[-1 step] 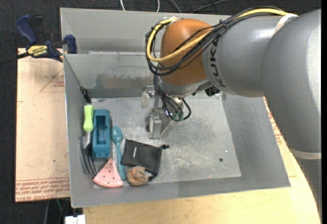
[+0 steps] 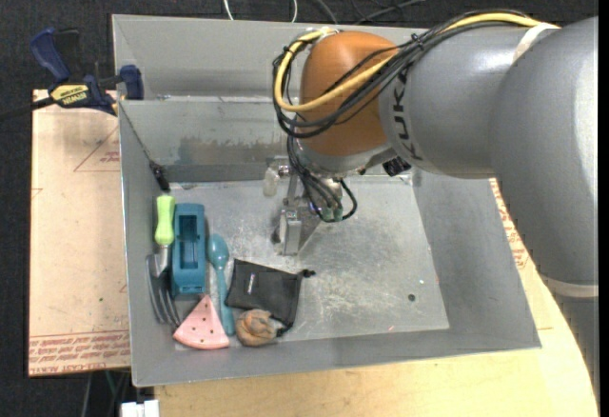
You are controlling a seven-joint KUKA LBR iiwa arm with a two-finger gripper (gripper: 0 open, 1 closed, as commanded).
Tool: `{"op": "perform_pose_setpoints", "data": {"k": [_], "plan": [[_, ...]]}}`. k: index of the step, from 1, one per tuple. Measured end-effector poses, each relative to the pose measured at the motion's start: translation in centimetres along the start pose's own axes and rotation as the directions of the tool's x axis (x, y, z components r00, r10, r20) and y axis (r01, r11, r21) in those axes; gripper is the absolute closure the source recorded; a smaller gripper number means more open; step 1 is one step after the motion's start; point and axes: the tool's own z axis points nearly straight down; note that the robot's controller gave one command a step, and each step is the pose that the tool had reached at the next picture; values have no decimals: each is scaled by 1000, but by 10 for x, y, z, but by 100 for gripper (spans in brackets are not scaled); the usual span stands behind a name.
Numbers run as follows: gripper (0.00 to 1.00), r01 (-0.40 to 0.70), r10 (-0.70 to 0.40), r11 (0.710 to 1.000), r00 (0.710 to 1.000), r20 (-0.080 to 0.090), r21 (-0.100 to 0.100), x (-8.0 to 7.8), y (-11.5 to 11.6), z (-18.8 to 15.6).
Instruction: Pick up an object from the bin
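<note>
My gripper (image 2: 291, 232) hangs under the orange wrist cover, near the middle of the bin floor. Its fingers (image 2: 285, 227) point down and stand close together with nothing visible between them. Just below and left of the fingertips lies a flat black pouch (image 2: 262, 290). A small tan lump (image 2: 256, 327) rests at the pouch's lower edge. A light blue spoon (image 2: 221, 274) lies left of the pouch.
Along the bin's left wall lie a blue tape dispenser (image 2: 188, 249), a green-handled fork (image 2: 159, 296) and a pink wedge (image 2: 202, 327). The arm spans the bin's right side from above.
</note>
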Motion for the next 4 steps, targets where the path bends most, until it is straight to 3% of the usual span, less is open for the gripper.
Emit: {"op": "perform_pose_setpoints", "data": {"k": [1, 2, 3, 4], "plan": [[0, 109, -109, 994, 994, 1, -2, 0, -34, 25], [100, 197, -197, 980, 980, 4, -2, 4, -74, 56], [100, 197, -197, 980, 980, 4, -2, 4, -74, 55], [100, 167, -167, 986, 986, -5, -4, 10, -75, 20]]}}
